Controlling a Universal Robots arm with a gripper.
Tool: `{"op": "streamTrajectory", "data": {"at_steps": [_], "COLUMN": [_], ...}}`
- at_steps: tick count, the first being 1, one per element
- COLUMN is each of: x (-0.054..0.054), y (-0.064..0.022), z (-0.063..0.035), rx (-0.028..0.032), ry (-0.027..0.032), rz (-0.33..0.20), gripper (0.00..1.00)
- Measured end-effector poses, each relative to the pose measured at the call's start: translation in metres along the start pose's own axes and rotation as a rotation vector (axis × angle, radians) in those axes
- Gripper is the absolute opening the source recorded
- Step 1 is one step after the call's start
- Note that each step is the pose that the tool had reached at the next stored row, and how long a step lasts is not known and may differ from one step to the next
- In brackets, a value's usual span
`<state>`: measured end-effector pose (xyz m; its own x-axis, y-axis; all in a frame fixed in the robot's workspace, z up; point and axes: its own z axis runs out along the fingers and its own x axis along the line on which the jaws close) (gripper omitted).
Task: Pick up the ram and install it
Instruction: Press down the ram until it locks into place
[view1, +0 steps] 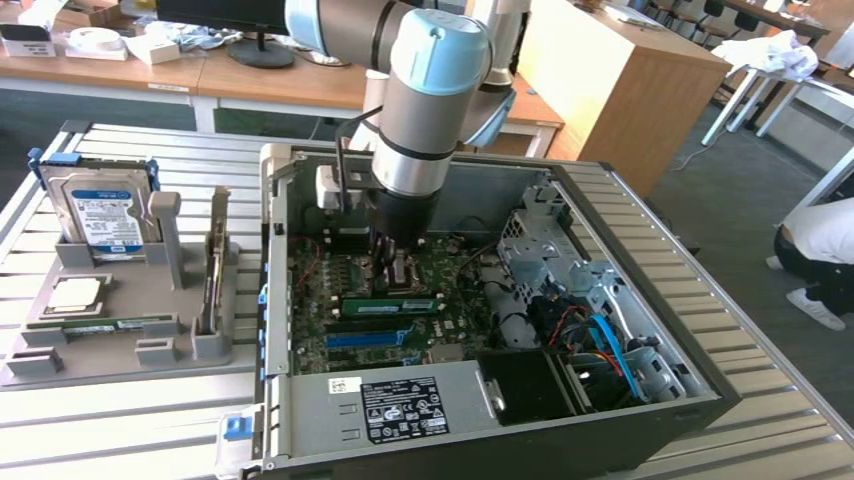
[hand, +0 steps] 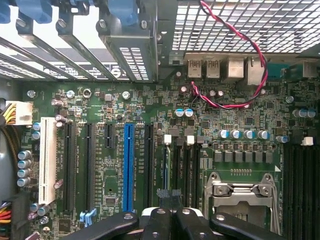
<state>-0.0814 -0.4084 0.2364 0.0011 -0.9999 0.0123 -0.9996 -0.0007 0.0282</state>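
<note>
Looking in, exterior view: you have the arm (view1: 430, 100) reaching down into the open computer case (view1: 641, 300), which lies on its side on the slatted counter (view1: 120, 430) so that the motherboard faces up.
Gripper, exterior view: the gripper (view1: 396, 265) hangs low over the motherboard (view1: 320, 290), pointing straight down at it.
Ram, exterior view: the ram (view1: 390, 305) stands on its long edge in a slot on the motherboard, just below the gripper. You cannot tell from this angle whether the two touch.
Parts tray, exterior view: the grey tray (view1: 27, 365) sits beside the case on the exterior view's left. It props the hard drive (view1: 94, 215) upright and the processor chip (view1: 74, 293) flat, each in its own seat for an easy pick.
Jaws, wrist view: the jaws are brought fully together, with nothing gripped between them.
Gripper, wrist view: the tip of the gripper (hand: 169, 197) points at the memory slots (hand: 182, 165) beside the empty processor socket (hand: 242, 192).
Judgement: jaws pressed together over a seated stick suit a downward push rather than a carry. Count the ram as placed in its slot, with full seating unconfirmed.
</note>
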Motion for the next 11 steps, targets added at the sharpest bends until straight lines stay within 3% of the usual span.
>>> {"op": "streamTrajectory", "data": {"at_steps": [11], "x": [-0.0001], "y": [0.0], "z": [0.0025], "rx": [0.0005], "ry": [-0.0001], "rz": [0.0], "gripper": [0.1]}}
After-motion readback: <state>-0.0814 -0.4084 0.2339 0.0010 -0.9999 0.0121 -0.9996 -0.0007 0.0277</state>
